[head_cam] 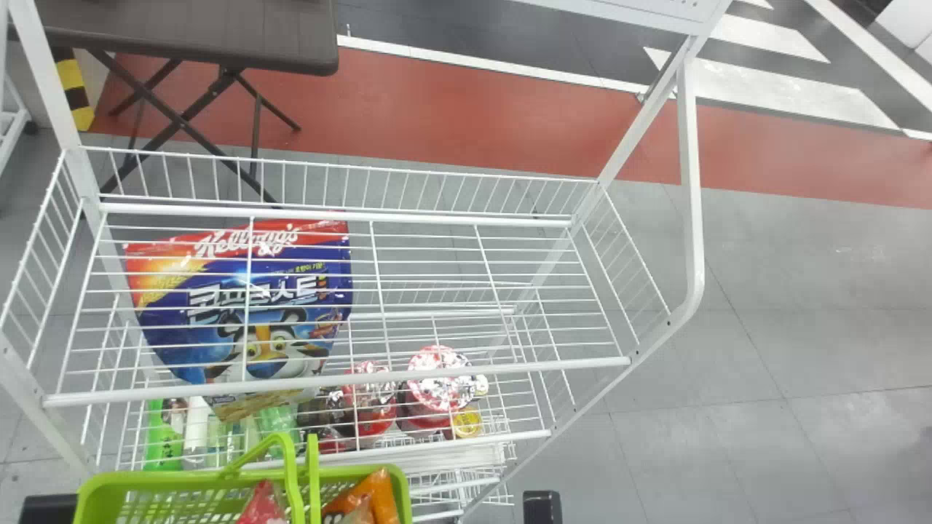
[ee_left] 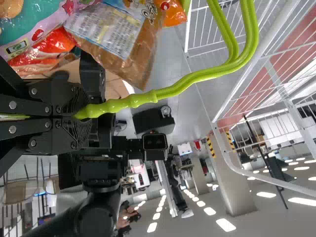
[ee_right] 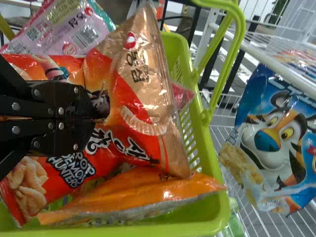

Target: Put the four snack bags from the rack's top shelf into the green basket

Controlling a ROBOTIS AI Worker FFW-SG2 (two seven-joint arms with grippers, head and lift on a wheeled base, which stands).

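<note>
Evidently the right gripper (ee_right: 95, 111) has its fingers pinched on the red-and-tan snack bag (ee_right: 148, 94), which spreads from their tips over the green basket (ee_right: 213, 210) toward its rack-side wall, so release looks downward, the left gripper (ee_left: 91, 114) clasping the handle (ee_left: 143, 98).

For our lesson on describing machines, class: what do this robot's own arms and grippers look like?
The left gripper and right gripper are black, with flat, plate-like links dotted with round silver screw heads. The right arm is black too, with a boxy section near the wrist and a smooth, rounded housing farther back.
</note>
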